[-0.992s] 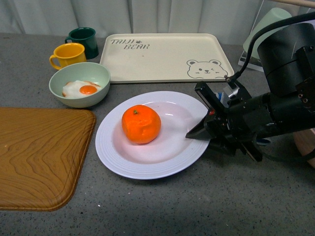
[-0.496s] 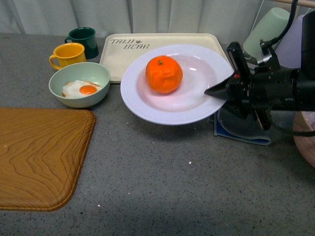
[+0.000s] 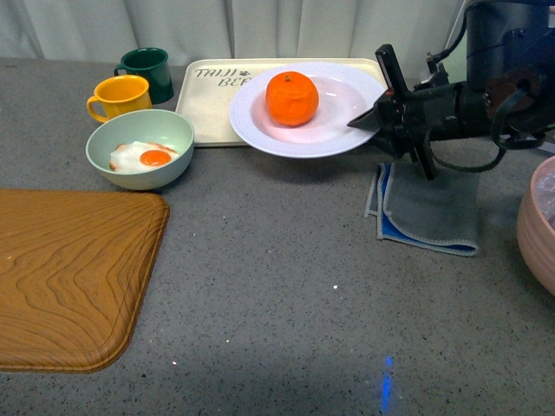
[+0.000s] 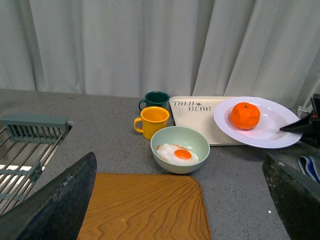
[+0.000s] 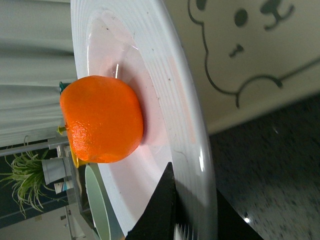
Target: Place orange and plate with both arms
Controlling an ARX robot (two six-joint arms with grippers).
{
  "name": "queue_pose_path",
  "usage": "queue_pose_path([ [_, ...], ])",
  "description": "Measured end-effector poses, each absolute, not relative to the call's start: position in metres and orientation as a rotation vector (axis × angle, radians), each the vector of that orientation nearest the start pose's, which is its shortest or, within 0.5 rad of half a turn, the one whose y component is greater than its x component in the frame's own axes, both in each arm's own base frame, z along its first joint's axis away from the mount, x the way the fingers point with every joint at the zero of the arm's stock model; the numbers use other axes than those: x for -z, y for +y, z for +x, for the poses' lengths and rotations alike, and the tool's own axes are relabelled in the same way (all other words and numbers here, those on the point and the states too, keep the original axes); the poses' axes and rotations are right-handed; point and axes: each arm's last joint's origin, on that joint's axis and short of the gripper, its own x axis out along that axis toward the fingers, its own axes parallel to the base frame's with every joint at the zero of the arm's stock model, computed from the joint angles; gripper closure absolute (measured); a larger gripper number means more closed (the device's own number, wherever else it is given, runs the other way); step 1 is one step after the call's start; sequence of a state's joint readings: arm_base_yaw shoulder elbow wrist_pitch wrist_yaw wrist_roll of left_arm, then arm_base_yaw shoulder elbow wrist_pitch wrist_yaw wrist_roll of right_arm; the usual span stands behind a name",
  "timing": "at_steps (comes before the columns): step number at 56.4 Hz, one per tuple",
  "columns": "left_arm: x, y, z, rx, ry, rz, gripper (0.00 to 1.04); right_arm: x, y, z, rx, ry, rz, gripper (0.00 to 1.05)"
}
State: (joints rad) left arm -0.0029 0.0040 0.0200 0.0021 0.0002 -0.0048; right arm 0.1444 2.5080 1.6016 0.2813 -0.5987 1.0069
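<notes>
The white plate (image 3: 347,94) hangs in the air over the front right part of the cream bear tray, with the orange (image 3: 292,98) sitting in its hollow. My right gripper (image 3: 368,117) is shut on the plate's right rim. In the right wrist view one black finger (image 5: 157,210) lies on the inside of the plate (image 5: 175,75) and the other under the rim, just past the orange (image 5: 102,120). My left gripper (image 4: 178,170) is open and holds nothing, well back from the plate (image 4: 272,139) and orange (image 4: 245,115), above the wooden tray.
The cream bear tray (image 3: 217,104) lies at the back. A green bowl with a fried egg (image 3: 139,149), a yellow mug (image 3: 121,95) and a dark green mug (image 3: 149,69) stand left of it. A wooden tray (image 3: 69,277) lies front left, a grey-blue cloth (image 3: 429,208) right, a pink bowl (image 3: 539,225) at the right edge.
My right gripper has lifted the plate with the orange off the table's middle and carried it up and back over the bear tray. The cloth now shows.
</notes>
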Motion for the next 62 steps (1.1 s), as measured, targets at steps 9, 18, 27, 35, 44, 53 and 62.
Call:
queue_pose_path([
  [9,-0.17,0.0,0.097,0.003,-0.018,-0.005,0.07,-0.054,0.093,0.528,-0.336,0.939,1.054,1.01],
  [18,-0.17,0.0,0.097,0.003,-0.018,-0.005,0.07,-0.052,0.096,0.554,-0.316,0.962,0.995,1.01],
  [27,-0.17,0.0,0.097,0.003,-0.018,-0.005,0.07,-0.053,0.097,0.563,-0.293,0.993,0.928,0.91],
  [35,-0.17,0.0,0.097,0.003,-0.018,-0.005,0.07,-0.06,0.096,0.563,-0.28,0.96,0.846,0.7],
  [44,-0.17,0.0,0.097,0.002,-0.018,-0.005,0.07,-0.071,0.094,0.549,-0.238,0.885,0.596,0.47],
  [53,-0.17,0.0,0.097,0.003,-0.018,-0.005,0.07,-0.094,0.091,0.521,-0.284,0.75,0.231,0.24],
  [62,-0.17,0.0,0.097,0.002,-0.018,-0.005,0.07,-0.123,0.087,0.48,-0.252,0.472,-0.02,0.12],
])
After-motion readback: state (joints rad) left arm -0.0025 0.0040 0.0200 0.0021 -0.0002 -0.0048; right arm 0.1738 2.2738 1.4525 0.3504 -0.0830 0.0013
